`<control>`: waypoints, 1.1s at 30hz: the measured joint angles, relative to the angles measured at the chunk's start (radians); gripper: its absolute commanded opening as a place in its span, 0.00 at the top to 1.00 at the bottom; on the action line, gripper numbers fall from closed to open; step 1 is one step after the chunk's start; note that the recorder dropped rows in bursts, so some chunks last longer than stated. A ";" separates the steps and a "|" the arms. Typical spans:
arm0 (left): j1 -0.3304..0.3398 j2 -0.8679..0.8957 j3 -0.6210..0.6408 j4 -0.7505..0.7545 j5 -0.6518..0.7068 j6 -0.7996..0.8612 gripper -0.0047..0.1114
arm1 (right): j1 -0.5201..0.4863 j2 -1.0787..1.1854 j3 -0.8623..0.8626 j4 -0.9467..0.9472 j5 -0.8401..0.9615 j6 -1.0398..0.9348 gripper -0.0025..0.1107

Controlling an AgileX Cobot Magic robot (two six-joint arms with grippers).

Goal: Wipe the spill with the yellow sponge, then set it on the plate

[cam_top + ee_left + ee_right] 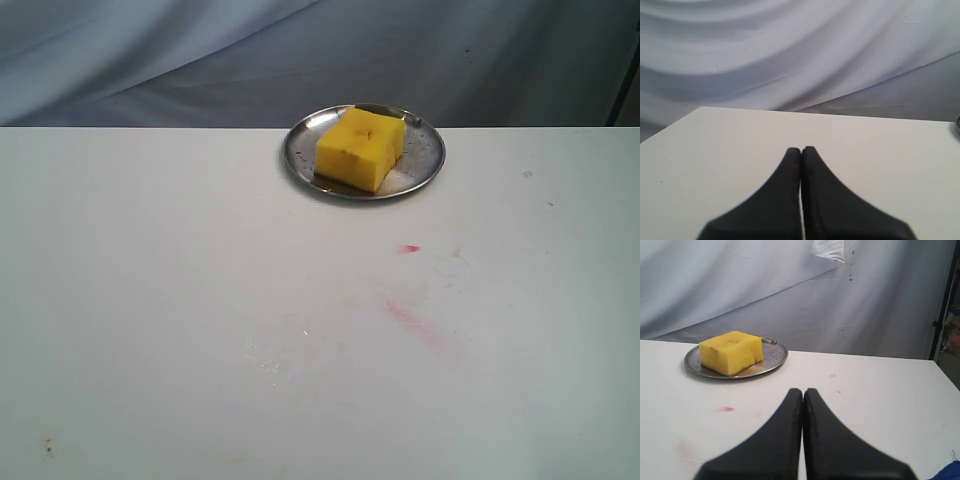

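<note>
The yellow sponge [361, 148] [731, 352] lies on the round silver plate [428, 150] [777, 357] at the far edge of the white table. No amber spill shows on the table; only faint pink-red smears [412, 320] and a red dot [409, 248] [726, 409] remain. Neither gripper appears in the exterior view. My left gripper [801, 149] is shut and empty over bare table. My right gripper [803, 390] is also shut with nothing in it, well short of the plate.
A grey-blue cloth backdrop [300, 50] hangs behind the table. The table's far edge [150, 127] runs just behind the plate. A dark stand [942, 305] and a blue scrap [947, 472] show in the right wrist view.
</note>
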 measured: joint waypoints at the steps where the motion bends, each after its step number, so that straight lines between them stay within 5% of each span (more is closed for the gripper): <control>1: 0.000 0.000 0.000 0.000 0.000 0.000 0.96 | 0.000 0.000 0.000 -0.009 0.000 0.000 0.98; 33: 0.000 0.000 0.000 0.000 0.000 0.000 0.96 | 0.000 0.000 0.000 -0.044 0.000 0.000 0.98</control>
